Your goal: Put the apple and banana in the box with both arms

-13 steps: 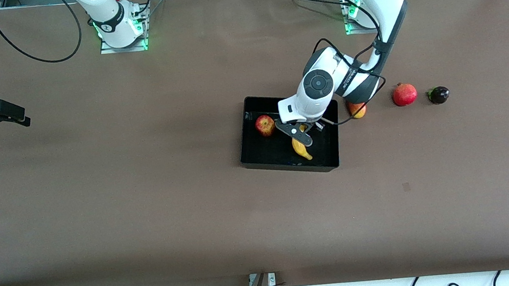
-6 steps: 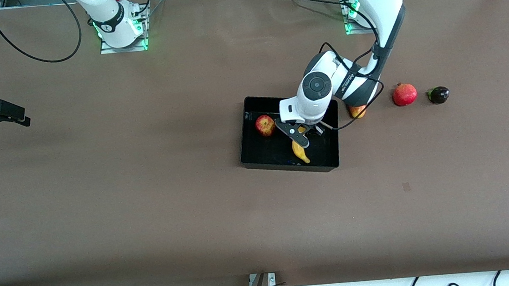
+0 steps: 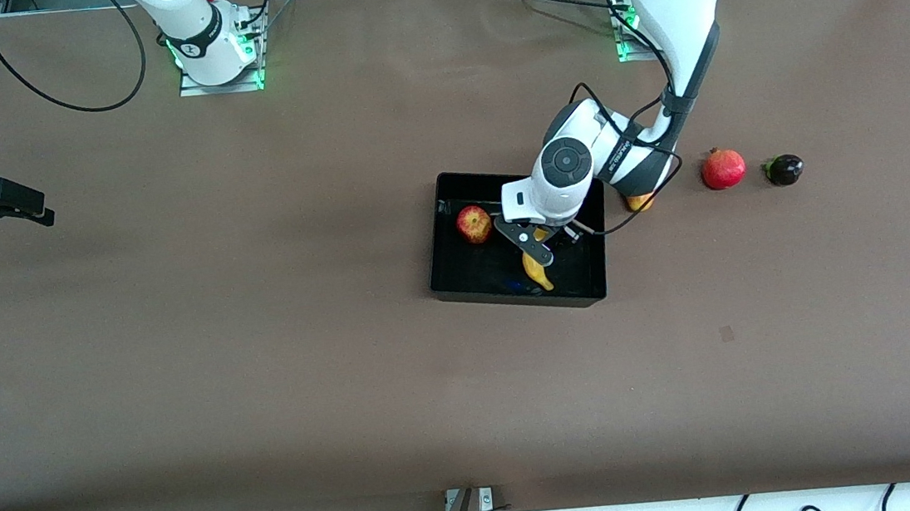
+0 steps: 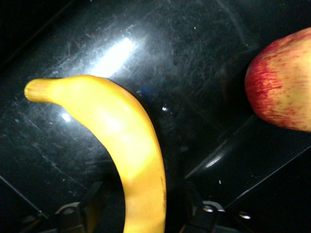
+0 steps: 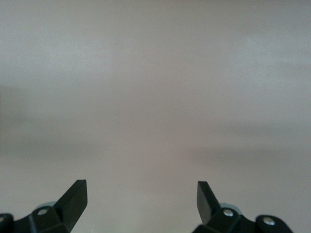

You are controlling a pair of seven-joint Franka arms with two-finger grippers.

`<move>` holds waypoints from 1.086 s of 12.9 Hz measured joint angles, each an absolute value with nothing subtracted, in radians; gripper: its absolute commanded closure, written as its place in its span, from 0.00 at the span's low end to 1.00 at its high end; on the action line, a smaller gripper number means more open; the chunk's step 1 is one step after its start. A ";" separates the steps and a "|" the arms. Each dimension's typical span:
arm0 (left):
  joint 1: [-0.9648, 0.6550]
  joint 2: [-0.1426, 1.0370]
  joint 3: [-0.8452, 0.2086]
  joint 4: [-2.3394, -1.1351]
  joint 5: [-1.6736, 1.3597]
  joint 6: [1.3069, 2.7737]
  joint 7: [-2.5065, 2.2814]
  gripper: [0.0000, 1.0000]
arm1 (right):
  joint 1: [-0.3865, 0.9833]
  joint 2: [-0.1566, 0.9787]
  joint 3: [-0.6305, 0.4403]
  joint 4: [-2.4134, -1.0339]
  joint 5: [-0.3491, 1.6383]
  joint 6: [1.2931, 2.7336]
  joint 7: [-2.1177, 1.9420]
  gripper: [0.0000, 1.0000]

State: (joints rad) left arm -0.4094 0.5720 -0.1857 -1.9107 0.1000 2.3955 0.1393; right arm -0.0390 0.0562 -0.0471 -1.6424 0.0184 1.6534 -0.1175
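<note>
Seen from the high front camera, with twelve o'clock toward the robots' bases, the left gripper (image 3: pixel 536 248) (image 4: pixel 141 194) is lowered into the black box (image 3: pixel 492 295) (image 4: pixel 194 58), which sits near the middle of the brown table (image 3: pixel 264 349). Its jaws are parted and straddle the banana (image 3: pixel 539 275) (image 4: pixel 121 126). In the left wrist view, a dark gap shows between the yellow skin and each finger (image 4: pixel 192 206), so the fruit is not gripped. The banana lies on the box's glossy floor at about five o'clock from the box's centre, with its free tip pointing toward the six o'clock wall. The apple (image 3: pixel 474 224) (image 4: pixel 284 82) rests in the same box at about ten o'clock, apart from the banana and close to the nine o'clock wall. Outside the box, a mango (image 3: pixel 640 202) lies just beside the two o'clock corner, mostly hidden under the left arm. A red pomegranate (image 3: pixel 724 169) and a small dark fruit (image 3: pixel 784 169) continue the row at three o'clock, toward the left arm's end of the table. The right arm waits. The right gripper (image 3: pixel 42 216) (image 5: pixel 141 194) hangs at the table's nine o'clock edge, well apart from the box, its fingers spread wide over bare tabletop and holding nothing.
</note>
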 measured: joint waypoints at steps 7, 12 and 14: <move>-0.283 0.225 -0.181 -1.876 0.100 2.109 0.140 0.00 | -0.039 0.057 -0.047 -1.642 0.018 1.653 -0.117 0.00; -0.081 -0.037 -0.174 -1.883 0.089 1.819 0.141 0.00 | -0.039 0.057 -0.047 -1.641 0.018 1.653 -0.117 0.00; -0.035 -0.096 -0.157 -1.884 0.075 1.720 0.116 0.00 | -0.039 0.057 -0.047 -1.640 0.019 1.653 -0.117 0.00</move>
